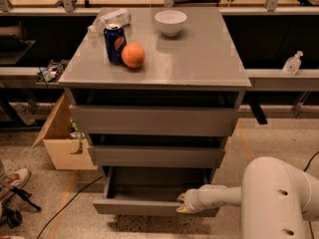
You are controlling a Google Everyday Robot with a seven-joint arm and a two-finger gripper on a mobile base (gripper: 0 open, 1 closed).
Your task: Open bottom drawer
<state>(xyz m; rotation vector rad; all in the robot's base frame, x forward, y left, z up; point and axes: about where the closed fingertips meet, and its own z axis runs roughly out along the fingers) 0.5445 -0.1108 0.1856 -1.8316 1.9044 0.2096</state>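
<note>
The bottom drawer [139, 206] of the grey cabinet stands pulled out toward me, its shallow grey box showing behind the narrow front. My gripper [181, 203] is at the right part of that front's top edge, on the end of my white arm [219, 195] reaching in from the lower right. The fingertips touch the drawer front. The middle drawer front [155, 156] and the wide top drawer front [152, 119] above it are pushed in.
On the cabinet top [199, 59] stand a blue can [114, 44], an orange [133, 55], a white bowl [170, 22] and a lying plastic bottle [110, 20]. A cardboard box [62, 143] sits on the floor at the left. A shoe [15, 179] and cables lie at the far left.
</note>
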